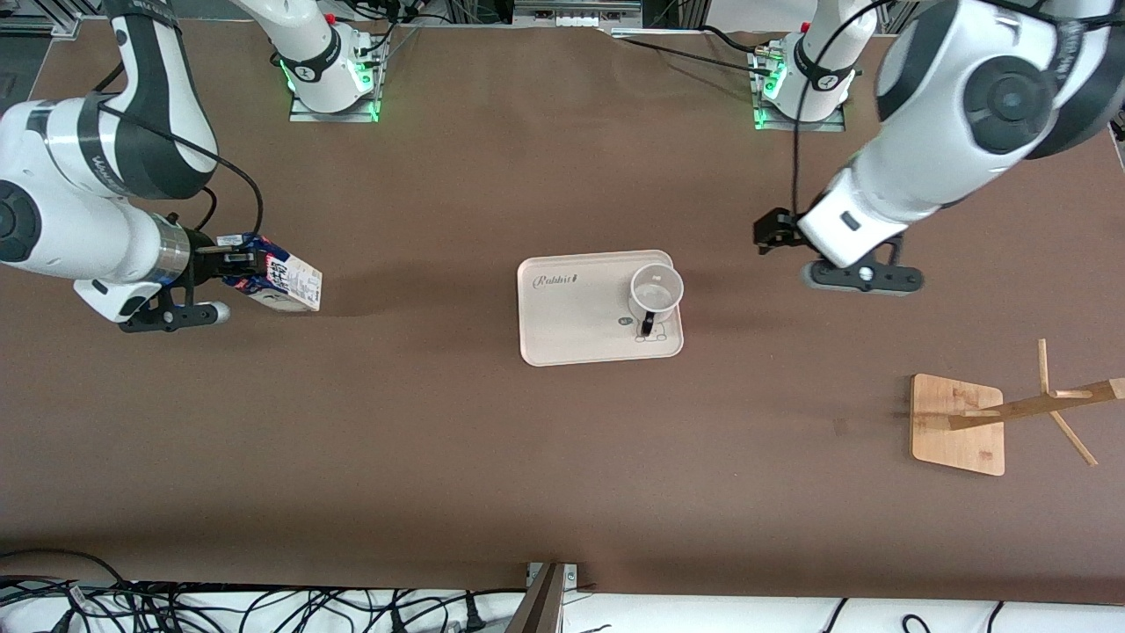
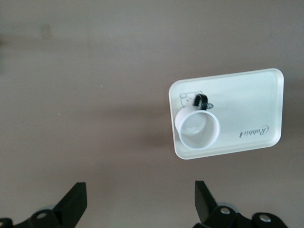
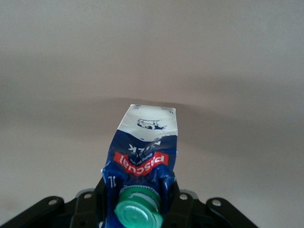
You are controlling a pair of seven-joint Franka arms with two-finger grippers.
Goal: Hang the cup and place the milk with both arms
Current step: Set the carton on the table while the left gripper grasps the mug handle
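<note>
The white cup with a black handle stands upright on a pale tray mid-table; it also shows in the left wrist view. My left gripper hangs open and empty over bare table beside the tray, toward the left arm's end; its fingers stand wide apart. My right gripper is shut on the blue-and-white milk carton at its gable end, holding it tipped on its side high over the table at the right arm's end. The green cap faces the right wrist camera.
A wooden cup rack with slanted pegs stands near the left arm's end, nearer to the front camera than the tray. Cables lie along the table's front edge.
</note>
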